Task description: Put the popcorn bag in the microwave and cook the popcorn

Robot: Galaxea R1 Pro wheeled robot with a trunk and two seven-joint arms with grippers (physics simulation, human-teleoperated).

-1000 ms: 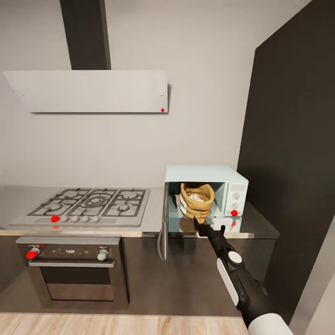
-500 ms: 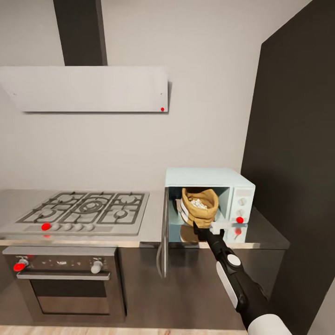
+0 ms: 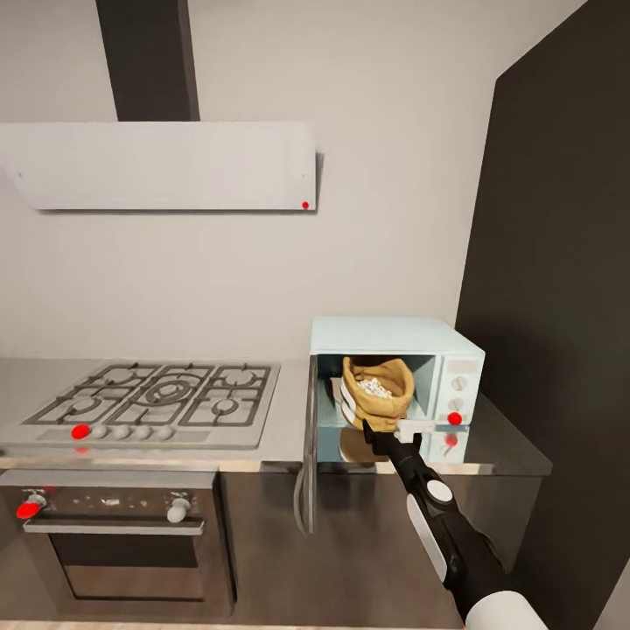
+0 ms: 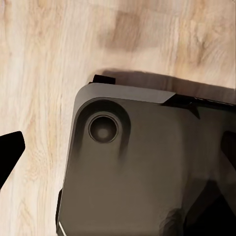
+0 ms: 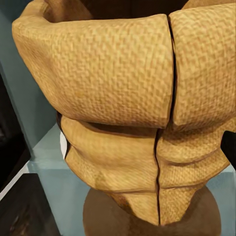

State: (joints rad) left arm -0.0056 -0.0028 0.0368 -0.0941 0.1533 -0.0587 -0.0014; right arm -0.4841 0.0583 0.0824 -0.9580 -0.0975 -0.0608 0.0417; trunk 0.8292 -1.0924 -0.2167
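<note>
The pale blue microwave (image 3: 394, 337) stands on the grey countertop (image 3: 512, 451) with its door (image 3: 306, 455) swung wide open to the left. Inside it the tan popcorn bag (image 3: 378, 401) stands upright, with whitish popcorn (image 3: 374, 386) showing in its mouth. My right gripper (image 3: 389, 431) is open just in front of the bag's lower part, at the microwave's opening. In the right wrist view the bag (image 5: 123, 98) looms very close over its own brown reflection, and one dark fingertip (image 5: 230, 147) shows beside it. My left gripper (image 4: 118, 150) hangs open over the robot's dark base (image 4: 147, 172).
A steel gas hob (image 3: 157, 402) lies left of the microwave, with a black-fronted oven (image 3: 114, 534) under it and a white extractor hood (image 3: 166, 166) above. A tall dark cabinet (image 3: 560, 306) rises at the right. Light wood floor (image 4: 44, 73) lies beneath the base.
The whole picture has shifted: the camera has come closer to the counter. My right gripper stays open at the microwave's opening, and the bag stays inside.
</note>
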